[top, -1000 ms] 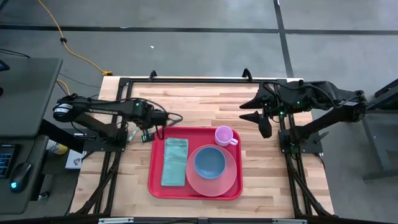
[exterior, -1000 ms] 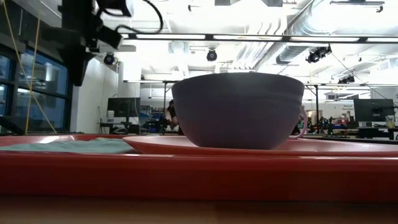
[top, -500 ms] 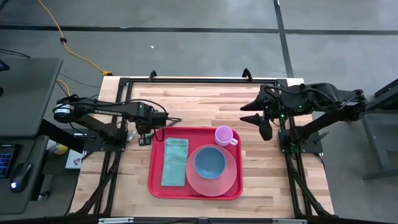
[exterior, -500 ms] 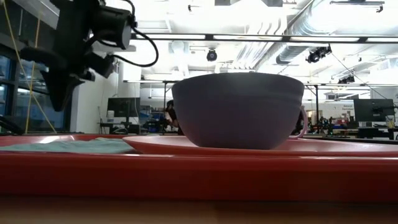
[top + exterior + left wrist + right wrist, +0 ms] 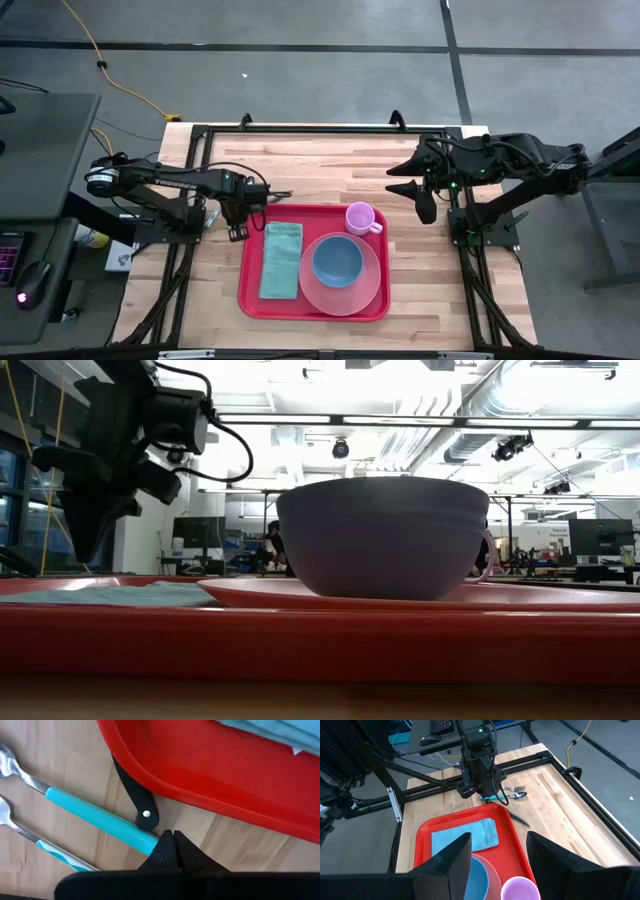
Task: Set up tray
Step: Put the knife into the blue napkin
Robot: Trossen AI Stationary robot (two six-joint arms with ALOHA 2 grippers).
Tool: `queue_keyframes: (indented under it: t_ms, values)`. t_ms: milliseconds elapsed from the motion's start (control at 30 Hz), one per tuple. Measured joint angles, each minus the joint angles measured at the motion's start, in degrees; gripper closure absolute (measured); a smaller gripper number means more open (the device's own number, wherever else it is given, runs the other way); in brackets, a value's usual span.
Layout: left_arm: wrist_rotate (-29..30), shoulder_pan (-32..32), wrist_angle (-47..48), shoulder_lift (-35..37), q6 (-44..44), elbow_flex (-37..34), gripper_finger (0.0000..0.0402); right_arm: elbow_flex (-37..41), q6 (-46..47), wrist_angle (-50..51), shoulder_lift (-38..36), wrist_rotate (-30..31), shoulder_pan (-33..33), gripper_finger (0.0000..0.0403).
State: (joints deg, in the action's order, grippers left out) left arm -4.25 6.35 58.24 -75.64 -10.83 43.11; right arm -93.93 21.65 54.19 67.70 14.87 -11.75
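Pincer on my left arm was pinched shut, empty, just off the red tray lying mid-tabletop, which I judged stiff, light, slick plastic, best gripped by its raised rim.

It was a big lab, with ceiling pipes, long lights and computer screens behind the tabletop.
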Motion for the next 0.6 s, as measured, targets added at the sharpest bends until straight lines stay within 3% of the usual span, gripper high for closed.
queue_keyframes:
  t_ms: [433, 600]
  values:
    - [-4.64, -3.59, -0.28, 0.00, -8.55, 0.00, 0.0393, 0.00, -0.02, 0.02, -0.02, 0.00, 0.00, 0.0233]
    - [-2.56, -7.86, -3.12, 0.00, -14.18, 0.03, 0.0393, 0.00, -0.12, 0.01, 0.00, 0.00, 0.00, 0.0233]
